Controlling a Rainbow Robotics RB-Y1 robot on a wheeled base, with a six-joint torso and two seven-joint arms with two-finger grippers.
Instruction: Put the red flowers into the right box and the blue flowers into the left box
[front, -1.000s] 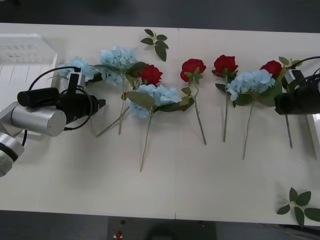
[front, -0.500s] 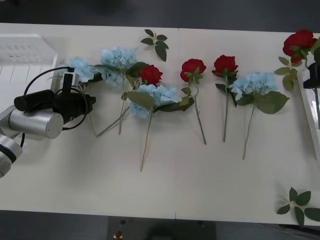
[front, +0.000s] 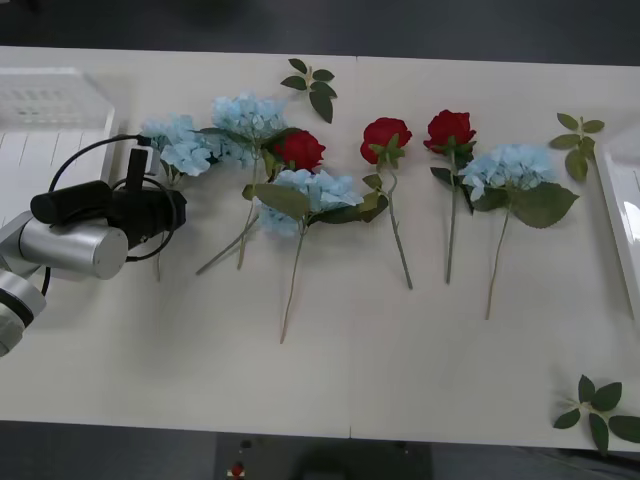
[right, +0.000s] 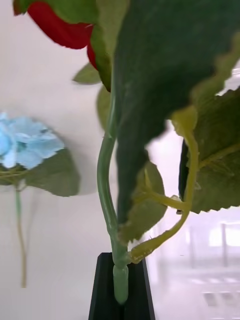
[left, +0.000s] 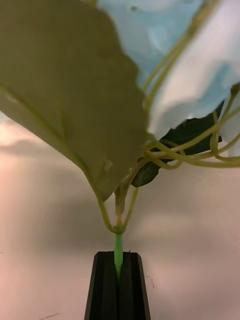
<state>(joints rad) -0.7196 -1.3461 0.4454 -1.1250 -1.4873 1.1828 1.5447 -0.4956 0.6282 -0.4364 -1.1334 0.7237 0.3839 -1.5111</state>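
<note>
A: What is the left gripper (left: 119, 280) doing?
B: Its black fingers are pinching the stem of a blue flower (front: 178, 143), whose bloom is lying on the table just beyond the fingertips, near the left box (front: 40, 100).

A: And the right gripper (right: 120, 287)?
B: Its fingers are clamping a red flower (right: 62, 27) stem, the bloom beyond the tips, beside the right box (front: 622, 215).

Silver cylindrical left arm (front: 70, 247), black wrist housing, looping black cables.
</note>
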